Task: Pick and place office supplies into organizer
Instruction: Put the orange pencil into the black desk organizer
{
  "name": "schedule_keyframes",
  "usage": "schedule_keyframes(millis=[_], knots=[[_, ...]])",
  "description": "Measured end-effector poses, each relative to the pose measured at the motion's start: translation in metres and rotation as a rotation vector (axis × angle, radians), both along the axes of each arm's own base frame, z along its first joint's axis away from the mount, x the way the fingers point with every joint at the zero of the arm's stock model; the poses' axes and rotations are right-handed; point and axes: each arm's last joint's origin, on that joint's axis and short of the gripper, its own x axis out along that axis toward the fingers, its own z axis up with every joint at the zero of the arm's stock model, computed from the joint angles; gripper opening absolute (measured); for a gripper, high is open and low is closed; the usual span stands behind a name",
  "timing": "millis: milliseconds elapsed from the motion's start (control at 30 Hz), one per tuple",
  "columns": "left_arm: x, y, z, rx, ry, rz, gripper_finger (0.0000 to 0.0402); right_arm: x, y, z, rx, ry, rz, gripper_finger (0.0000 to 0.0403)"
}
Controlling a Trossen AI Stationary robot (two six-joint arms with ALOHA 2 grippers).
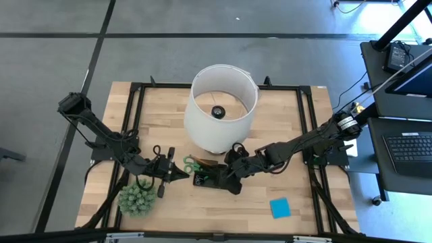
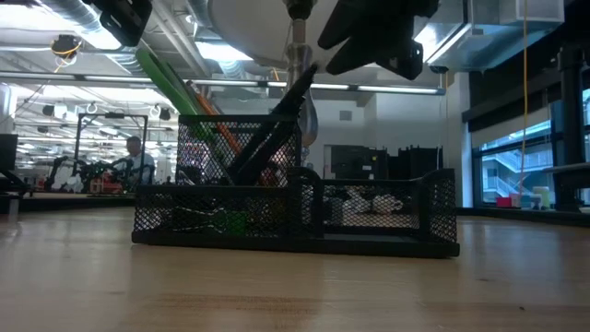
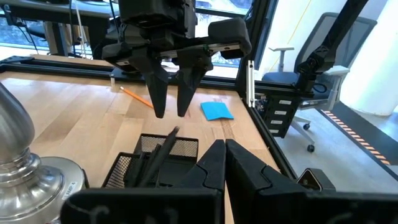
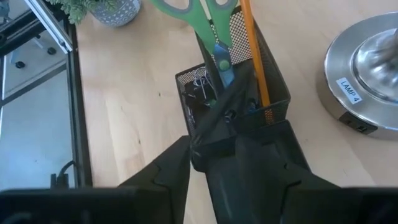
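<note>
The right gripper (image 3: 171, 93) hangs just above the black mesh organizer (image 1: 214, 178) on the wooden counter (image 1: 297, 135), its fingers narrowly parted and empty. Green-handled scissors (image 4: 205, 25), an orange pencil (image 4: 254, 50) and dark pens (image 3: 158, 155) stand in its taller compartment. The left gripper (image 1: 181, 174) sits beside the organizer, fingers nearly closed. A blue sticky-note pad (image 1: 280, 208) lies well apart.

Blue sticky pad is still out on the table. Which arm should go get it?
Right, probably. The blue sticky pad lies on the right half of the table, nearer the right end effector over the organizer. The left end effector sits beyond the organizer's far side.
</note>
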Motion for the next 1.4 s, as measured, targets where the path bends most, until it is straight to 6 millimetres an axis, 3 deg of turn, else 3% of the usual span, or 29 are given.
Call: schedule_keyframes(millis=[333,600,733,933,1067,1167,1400], knots=[[0.0,0.0,0.0,0.0,0.0,0.0,0.0004,-0.006,0.004,0.008,-0.036,-0.018,0.043,0.0132],[0.0,0.0,-0.001,0.004,0.006,-0.003,0.0003,-0.057,0.011,0.036,-0.067,0.104,0.073,0.0132],[0.0,0.0,-0.002,0.015,0.014,-0.001,0.0005,-0.084,0.014,0.04,-0.14,0.224,0.14,0.0132],[0.0,0.0,-0.003,0.029,0.024,0.003,0.0001,-0.113,0.011,0.029,-0.275,0.496,0.224,0.0132],[0.0,0.001,-0.003,0.031,0.023,0.019,0.0003,-0.13,-0.005,0.017,-0.334,0.723,0.181,0.0132],[0.0,0.002,-0.003,0.037,0.019,0.057,0.0005,-0.132,-0.015,0.007,-0.353,0.791,0.195,0.0132],[0.0,0.004,-0.003,0.044,0.013,0.114,0.0001,-0.131,-0.026,-0.026,-0.382,0.814,0.557,0.0132]])
